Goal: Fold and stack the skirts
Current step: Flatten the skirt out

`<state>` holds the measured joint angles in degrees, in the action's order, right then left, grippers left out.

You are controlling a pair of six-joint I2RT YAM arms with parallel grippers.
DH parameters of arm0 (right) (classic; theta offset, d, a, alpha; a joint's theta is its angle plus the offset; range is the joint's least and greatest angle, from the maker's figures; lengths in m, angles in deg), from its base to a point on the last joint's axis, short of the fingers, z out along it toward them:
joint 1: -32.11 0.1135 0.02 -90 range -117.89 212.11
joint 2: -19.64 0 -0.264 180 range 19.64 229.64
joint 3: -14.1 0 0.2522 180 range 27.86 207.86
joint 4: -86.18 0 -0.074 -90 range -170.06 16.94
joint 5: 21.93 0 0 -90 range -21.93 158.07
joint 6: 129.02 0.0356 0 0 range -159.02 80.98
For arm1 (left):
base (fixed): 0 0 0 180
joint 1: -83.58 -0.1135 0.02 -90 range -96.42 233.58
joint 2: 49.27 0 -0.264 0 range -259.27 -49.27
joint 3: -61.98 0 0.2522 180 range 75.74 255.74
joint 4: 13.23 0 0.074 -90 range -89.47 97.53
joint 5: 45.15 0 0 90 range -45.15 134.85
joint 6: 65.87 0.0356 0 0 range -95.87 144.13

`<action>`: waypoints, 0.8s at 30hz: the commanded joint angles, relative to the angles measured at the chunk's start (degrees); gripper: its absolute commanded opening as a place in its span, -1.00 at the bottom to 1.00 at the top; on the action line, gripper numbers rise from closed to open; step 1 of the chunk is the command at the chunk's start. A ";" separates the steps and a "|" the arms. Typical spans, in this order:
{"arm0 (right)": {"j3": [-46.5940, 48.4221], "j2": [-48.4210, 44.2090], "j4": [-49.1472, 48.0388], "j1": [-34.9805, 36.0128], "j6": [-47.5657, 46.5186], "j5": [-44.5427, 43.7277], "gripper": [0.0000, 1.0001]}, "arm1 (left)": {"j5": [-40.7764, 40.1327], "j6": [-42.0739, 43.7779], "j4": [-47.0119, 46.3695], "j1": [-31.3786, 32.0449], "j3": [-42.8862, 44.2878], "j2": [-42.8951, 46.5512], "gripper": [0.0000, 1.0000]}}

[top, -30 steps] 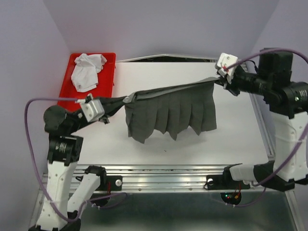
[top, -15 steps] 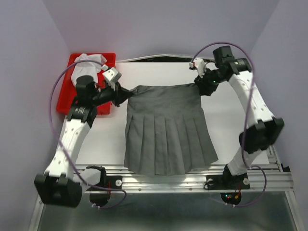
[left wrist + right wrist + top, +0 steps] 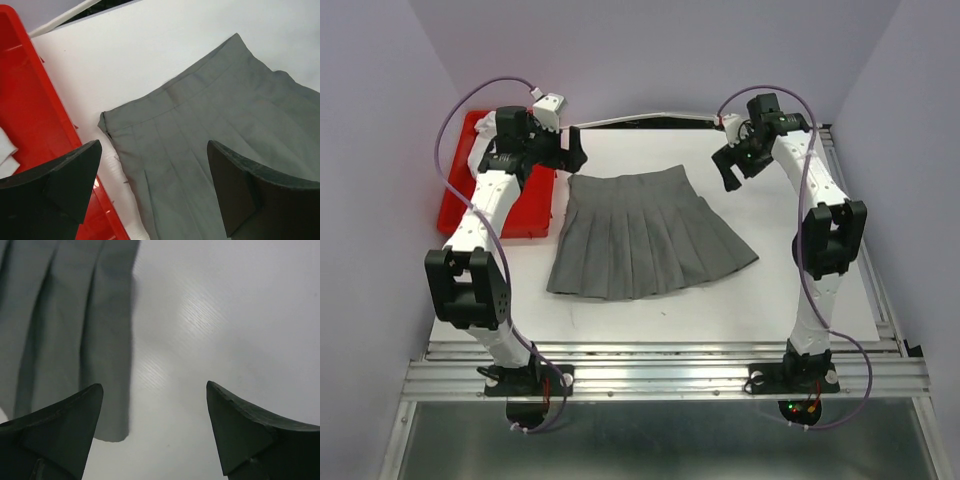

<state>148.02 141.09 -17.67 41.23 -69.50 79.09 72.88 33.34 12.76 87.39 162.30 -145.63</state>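
Observation:
The dark grey pleated skirt (image 3: 640, 235) lies spread flat on the white table, waistband toward the far side and hem toward the near side. My left gripper (image 3: 572, 158) hovers open over the waistband's left corner (image 3: 107, 125), holding nothing. My right gripper (image 3: 728, 172) is open over bare table just right of the skirt's edge (image 3: 65, 315). In the left wrist view my left gripper (image 3: 154, 150) has cloth below it, and a bit of white cloth (image 3: 5, 150) shows in the red tray. My right gripper (image 3: 154, 387) holds nothing.
The red plastic tray (image 3: 510, 210) sits at the table's far left, next to the skirt and partly under my left arm. The white table (image 3: 800, 280) ends at a metal rail along the near edge. Purple walls close in on three sides.
Both grippers have opened and let go of the waistband. The skirt, first held stretched in the air, now lies flat on the table. Both arms reach toward the far side.

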 commanded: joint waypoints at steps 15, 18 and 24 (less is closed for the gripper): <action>-15.54 3.19 -9.91 5.82 6.23 17.01 0.08 | -13.27 2.92 9.83 11.48 -13.52 8.91 0.97; -25.82 0.10 -14.31 8.80 2.19 10.16 0.04 | -13.35 0.37 10.45 11.83 -14.23 7.15 0.84; -43.14 -7.52 -17.84 14.24 -1.16 1.80 -0.23 | -13.70 -3.67 11.33 12.09 -12.74 1.36 0.68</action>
<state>113.09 136.20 -35.07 51.96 -67.84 86.72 60.24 32.97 23.12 99.35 148.53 -141.26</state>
